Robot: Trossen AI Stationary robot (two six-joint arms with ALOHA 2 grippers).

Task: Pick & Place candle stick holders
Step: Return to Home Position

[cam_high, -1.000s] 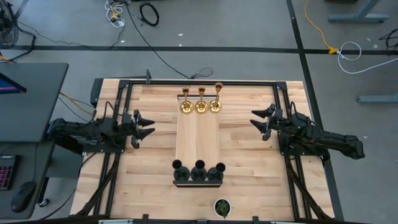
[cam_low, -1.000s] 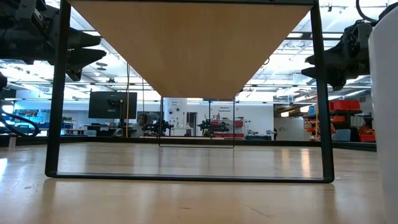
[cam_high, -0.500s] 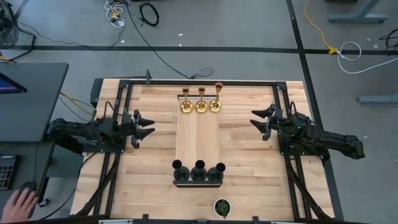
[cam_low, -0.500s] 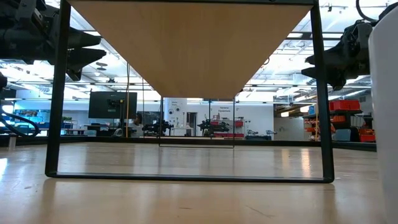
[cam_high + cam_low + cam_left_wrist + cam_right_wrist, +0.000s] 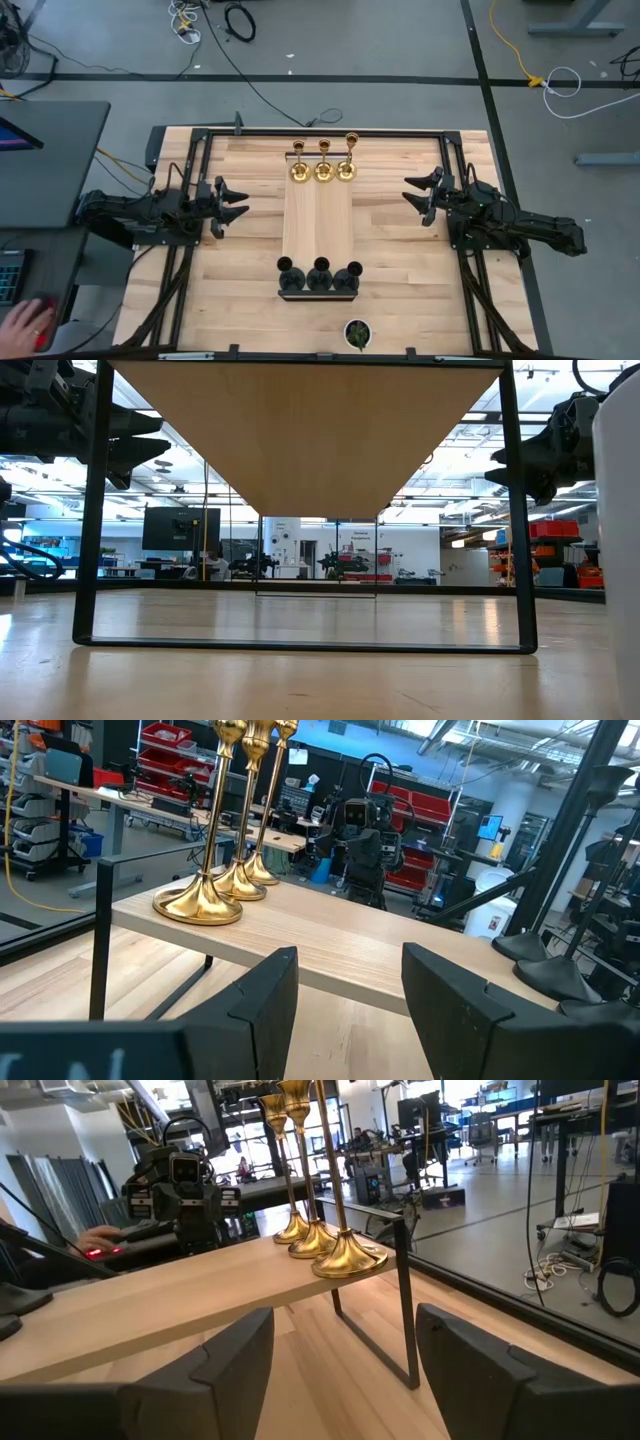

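Three gold candle stick holders stand by their round bases on the far end of a raised wooden shelf; they also show in the left wrist view and the right wrist view. Three black holders stand at the shelf's near end. My left gripper is open and empty, left of the shelf. My right gripper is open and empty, right of the shelf.
A black metal frame runs around the table. A small white pot with a green plant stands at the near edge. A person's hand rests on a desk left of the table. Bare wood lies between each gripper and the shelf.
Both arms have kept still. A person's hand has come into view at the desk left of the table.
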